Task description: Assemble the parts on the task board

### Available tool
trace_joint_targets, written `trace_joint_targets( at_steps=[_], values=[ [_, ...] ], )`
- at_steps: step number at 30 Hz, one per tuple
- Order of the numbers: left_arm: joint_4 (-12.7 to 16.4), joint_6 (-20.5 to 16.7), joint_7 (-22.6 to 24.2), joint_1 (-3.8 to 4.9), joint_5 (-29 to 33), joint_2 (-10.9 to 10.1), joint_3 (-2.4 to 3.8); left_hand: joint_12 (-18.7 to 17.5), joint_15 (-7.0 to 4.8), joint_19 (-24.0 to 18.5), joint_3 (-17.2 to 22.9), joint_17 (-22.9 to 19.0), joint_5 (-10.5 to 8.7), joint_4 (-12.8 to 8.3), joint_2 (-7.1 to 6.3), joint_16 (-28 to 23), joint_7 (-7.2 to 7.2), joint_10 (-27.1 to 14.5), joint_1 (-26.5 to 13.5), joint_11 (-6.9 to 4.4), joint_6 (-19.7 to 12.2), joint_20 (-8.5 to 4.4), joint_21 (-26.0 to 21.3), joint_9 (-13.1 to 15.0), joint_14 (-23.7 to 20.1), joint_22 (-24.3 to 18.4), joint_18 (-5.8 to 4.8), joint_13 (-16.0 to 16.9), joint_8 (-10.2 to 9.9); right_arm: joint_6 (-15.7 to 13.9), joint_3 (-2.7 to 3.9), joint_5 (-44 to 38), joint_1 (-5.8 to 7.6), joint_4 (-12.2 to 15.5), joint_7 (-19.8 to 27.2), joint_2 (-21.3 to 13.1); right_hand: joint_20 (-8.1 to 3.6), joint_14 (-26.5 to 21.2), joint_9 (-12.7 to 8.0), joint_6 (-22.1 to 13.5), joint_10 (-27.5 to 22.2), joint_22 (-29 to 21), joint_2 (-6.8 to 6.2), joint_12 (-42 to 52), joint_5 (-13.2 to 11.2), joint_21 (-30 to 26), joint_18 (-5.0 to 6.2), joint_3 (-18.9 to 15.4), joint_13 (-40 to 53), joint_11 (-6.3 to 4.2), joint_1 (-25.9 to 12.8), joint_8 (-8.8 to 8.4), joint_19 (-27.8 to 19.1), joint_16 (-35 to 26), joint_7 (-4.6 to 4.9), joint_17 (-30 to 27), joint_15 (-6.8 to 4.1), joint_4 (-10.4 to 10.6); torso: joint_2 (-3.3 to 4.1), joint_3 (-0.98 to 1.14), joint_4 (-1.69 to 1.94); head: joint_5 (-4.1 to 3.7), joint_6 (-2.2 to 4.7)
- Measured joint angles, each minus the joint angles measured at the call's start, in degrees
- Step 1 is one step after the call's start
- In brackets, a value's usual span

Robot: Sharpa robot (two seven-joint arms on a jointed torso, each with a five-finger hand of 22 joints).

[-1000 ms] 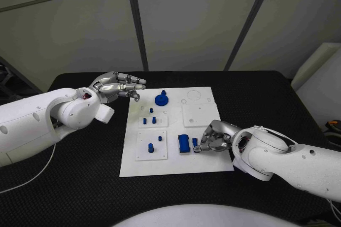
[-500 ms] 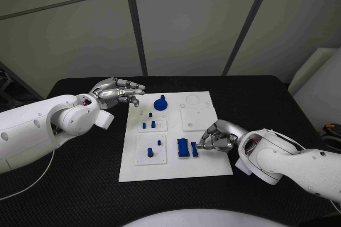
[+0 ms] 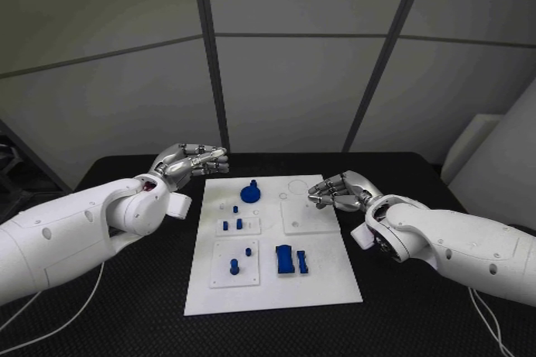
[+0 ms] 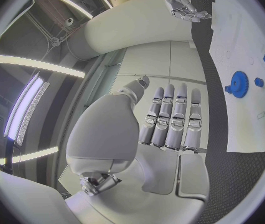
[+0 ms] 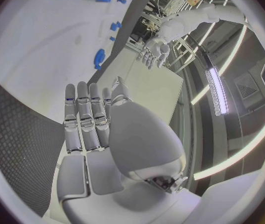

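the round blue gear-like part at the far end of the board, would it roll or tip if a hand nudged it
The round blue part seems to lie flat on the task board, so it would more likely slide than tip. Its toothed rim, seen in the left wrist view, may give fingers purchase. It looks like stiff plastic, probably light.

My black table (image 3: 134,310) carried the white task board (image 3: 324,283) at its middle, lying flat and reaching from the near part toward the far edge. On my left a thin pale cable (image 3: 45,317) hung over it.
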Motion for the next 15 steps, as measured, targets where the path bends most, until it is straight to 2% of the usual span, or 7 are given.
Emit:
trace_joint_targets(
  at_steps=[2,4,6,8,10,12,15],
  values=[
    [-1.76,-1.38,1.36,-0.27,1.27,1.37,0.0,-2.59,1.01,-2.66,-1.61,-0.12,0.0,0.21,0.16,-4.08,-0.64,-0.42,0.16,0.85,0.16,0.88,0.0,-0.07,-0.77,-4.11,-0.01,0.0,-1.18,0.24,0.59,2.98,0.2,-3.55,2.54,2.04,1.33,-0.29,-1.15,0.16,0.19,-2.22,0.05,-2.28,0.0,-2.94,0.0,0.31,-4.35,0.5,0.05,-1.27,0.12,-4.31,0.24,-3.74,0.87,-0.31,-0.45,-0.01,-0.1,-0.03,1.29],
    [-3.64,-3.09,2.84,-0.73,2.76,2.88,0.0,-4.87,1.85,-5.11,-3.61,-0.18,0.0,0.6,0.16,-7.38,-1.2,-1.56,0.16,1.98,-0.42,1.66,0.0,-0.07,-1.62,-7.38,0.0,0.0,-1.65,0.48,1.23,6.0,0.3,-7.41,5.18,4.36,2.22,-0.41,-2.33,-0.11,-0.18,-4.16,0.06,-4.33,0.0,-5.44,0.0,0.75,-7.86,0.88,0.04,-2.02,0.44,-7.77,0.51,-7.05,1.61,-0.75,-0.83,0.0,-0.16,-0.03,2.1],
    [-4.97,-4.58,4.06,-1.25,4.04,3.98,0.0,-6.81,2.8,-7.64,-5.8,-0.18,0.0,1.17,0.56,-10.16,-1.89,-2.68,0.37,2.63,-1.11,1.91,0.0,-0.15,-2.64,-10.49,0.0,0.0,-1.65,0.66,1.74,8.33,0.31,-10.27,7.2,6.22,2.54,-0.78,-3.46,-0.55,-1.0,-5.77,0.48,-5.2,0.0,-7.43,-0.01,1.16,-10.49,1.7,-0.4,-2.17,0.77,-10.28,0.69,-9.7,2.24,-1.16,-1.21,0.07,-0.24,0.04,3.02],
    [-6.39,-6.14,5.23,-1.74,5.33,5.15,0.0,-7.57,3.21,-11.67,-7.71,-0.18,0.0,1.67,0.88,-12.33,-2.46,-4.34,0.08,2.75,-1.68,2.06,0.0,-0.15,-4.04,-14.54,0.01,0.0,-1.65,0.84,2.2,10.53,0.33,-12.88,9.1,8.02,2.95,-0.37,-4.58,-1.08,-1.7,-7.28,0.42,-5.25,0.0,-9.23,0.0,1.41,-12.65,2.39,-1.52,-2.17,1.18,-12.09,0.2,-11.98,2.64,-1.99,-1.57,0.16,-0.27,0.27,3.86],
    [-7.32,-7.38,6.07,-2.1,6.29,6.03,0.0,-7.57,3.77,-15.44,-9.25,-0.18,0.0,2.05,1.53,-13.61,-2.72,-5.44,0.46,2.66,-2.0,2.15,-0.44,-0.15,-4.82,-18.32,0.0,0.0,-1.65,0.98,2.48,12.13,0.35,-14.79,10.49,9.36,3.32,0.12,-5.82,-1.65,-2.23,-9.12,0.44,-5.25,-0.29,-11.43,-0.01,1.68,-14.87,2.92,-2.96,-2.17,1.55,-13.78,-0.37,-14.43,3.13,-3.18,-1.83,0.24,-0.27,0.42,4.26],
    [-7.94,-8.6,6.87,-2.49,7.14,6.8,0.01,-7.57,3.84,-16.28,-9.62,-0.18,0.0,2.23,1.53,-13.78,-2.52,-5.58,0.46,2.68,-2.19,2.22,-0.45,-0.15,-4.89,-19.31,0.0,0.0,-1.65,1.12,2.61,13.57,0.36,-16.13,11.77,10.32,3.61,0.39,-6.53,-1.66,-2.32,-10.36,0.36,-5.25,-0.33,-12.87,-0.01,1.99,-16.21,3.01,-3.73,-2.17,1.84,-14.22,-0.38,-15.97,3.27,-4.12,-2.09,0.34,-0.19,0.6,4.47],
    [-8.44,-9.73,7.62,-2.81,7.88,7.41,0.01,-7.57,3.84,-16.13,-9.62,-0.18,0.0,2.23,1.84,-13.78,-2.52,-5.63,0.77,2.72,-2.19,2.14,-0.45,-0.14,-4.89,-19.37,0.0,0.0,-1.65,1.29,2.75,14.78,0.36,-16.89,12.94,10.91,3.85,1.21,-6.89,-1.66,-2.32,-11.31,0.68,-5.25,-0.33,-13.81,-0.01,2.48,-17.01,3.01,-4.06,-2.17,2.09,-14.22,-0.38,-17.09,2.87,-4.76,-2.26,0.49,-0.05,0.79,4.51]
  ],
)
